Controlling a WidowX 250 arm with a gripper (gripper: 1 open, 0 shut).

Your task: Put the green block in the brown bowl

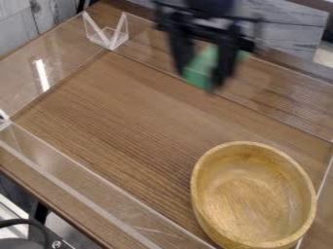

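My jaws, clamped shut on the green block point(200, 70), should centre over the brown bowl point(255, 199) before lowering and releasing.

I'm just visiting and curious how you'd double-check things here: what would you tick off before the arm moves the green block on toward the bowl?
1. Block held in the gripper: ok, the green shows between the shut fingers.
2. Block lifted off the table: ok, it hangs well above the wood.
3. Bowl empty and upright: ok.
4. Path to the bowl free: ok, only bare wood shows between them.
5. Gripper above the bowl: not ok, it is off toward the far side.
6. Grip firm and centred: cannot tell, the picture is blurred.
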